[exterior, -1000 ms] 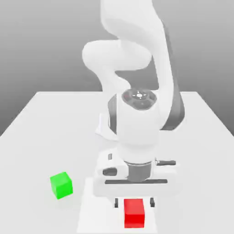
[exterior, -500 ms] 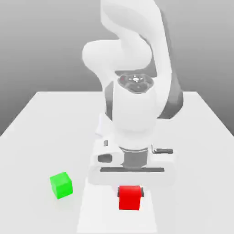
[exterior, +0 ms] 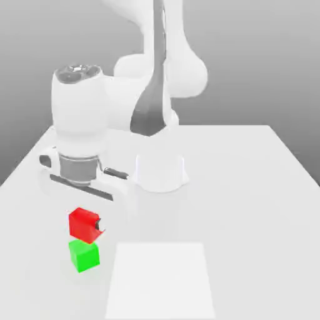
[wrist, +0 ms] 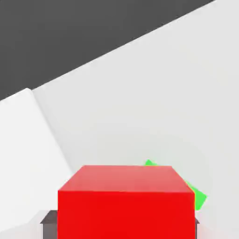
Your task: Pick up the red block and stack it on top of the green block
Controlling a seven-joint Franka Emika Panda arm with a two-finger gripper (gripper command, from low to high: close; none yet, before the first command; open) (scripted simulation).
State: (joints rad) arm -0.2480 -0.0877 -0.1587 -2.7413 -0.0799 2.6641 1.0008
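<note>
The pincer (exterior: 87,225) is clamped on the red block (exterior: 83,224), hanging just above the green block (exterior: 84,255) near the exterior view's left front of the desk (exterior: 250,187). Best, I'd say, to square it up and come straight down before letting go. A cube has no long axis, but the red one sits tilted, corners skewed against the green.

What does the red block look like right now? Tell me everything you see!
The red block is a small, plain, bright red cube with dull, smooth faces. The robot's hand is shut on it, holding it up in the air, a bit tilted. It hangs just above the green block, which sits on the white table. Whether the two blocks touch yet is hard to tell.
</note>
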